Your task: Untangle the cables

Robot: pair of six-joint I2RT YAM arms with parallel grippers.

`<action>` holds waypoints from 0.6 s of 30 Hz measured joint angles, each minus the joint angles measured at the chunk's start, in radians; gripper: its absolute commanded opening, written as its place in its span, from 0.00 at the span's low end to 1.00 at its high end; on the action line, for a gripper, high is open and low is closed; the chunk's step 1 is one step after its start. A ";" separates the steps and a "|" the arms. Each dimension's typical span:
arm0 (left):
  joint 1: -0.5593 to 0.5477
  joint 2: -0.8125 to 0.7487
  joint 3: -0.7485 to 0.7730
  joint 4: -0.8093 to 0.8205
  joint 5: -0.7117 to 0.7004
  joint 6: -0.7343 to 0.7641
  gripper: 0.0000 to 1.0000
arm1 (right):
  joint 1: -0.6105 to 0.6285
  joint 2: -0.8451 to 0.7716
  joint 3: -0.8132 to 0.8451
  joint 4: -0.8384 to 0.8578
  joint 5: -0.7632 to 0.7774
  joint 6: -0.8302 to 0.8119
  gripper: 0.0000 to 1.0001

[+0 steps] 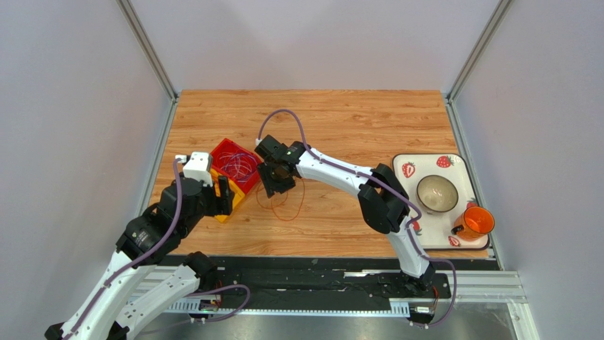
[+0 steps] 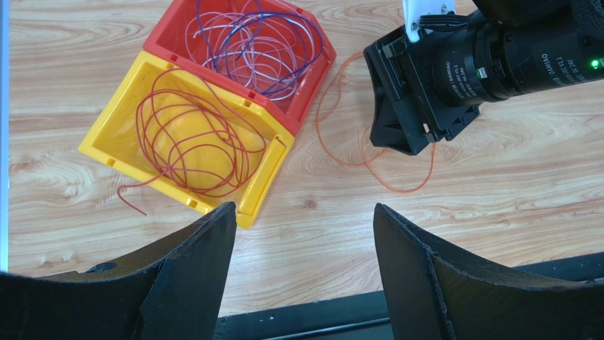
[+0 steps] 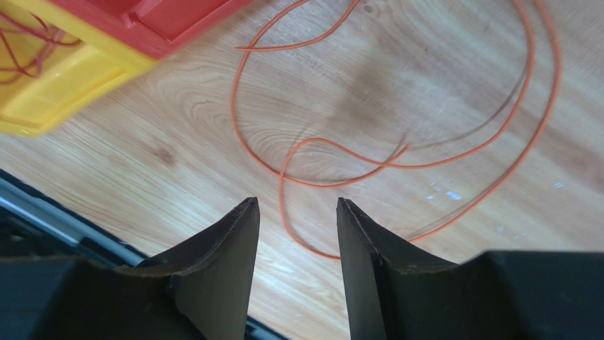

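An orange cable lies in loose loops on the wooden table just right of the bins, also seen in the left wrist view and the right wrist view. Purple and lilac cables are coiled in the red bin. A dark red cable is coiled in the yellow bin, one end trailing onto the table. My right gripper hovers open over the orange cable, which runs on the table below the gap; nothing is between its fingers. My left gripper is wide open and holds nothing, near the yellow bin's front corner.
A strawberry-patterned tray at the right holds a pale bowl and an orange cup. A black rail runs along the near table edge. Grey walls enclose the table on three sides.
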 measured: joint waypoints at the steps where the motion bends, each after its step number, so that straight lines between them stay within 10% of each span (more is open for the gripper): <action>1: 0.000 0.000 -0.002 0.001 0.000 0.000 0.79 | 0.000 0.002 0.006 -0.001 -0.005 0.032 0.48; 7: 0.000 -0.025 -0.009 0.008 0.005 0.003 0.79 | -0.001 0.021 0.005 -0.060 0.023 0.306 0.52; 12: 0.000 -0.064 -0.011 0.015 0.023 0.008 0.79 | -0.001 0.022 -0.003 -0.100 0.052 0.500 0.97; 18: 0.000 -0.099 -0.016 0.030 0.044 0.016 0.78 | 0.000 0.028 -0.006 -0.103 0.078 0.673 1.00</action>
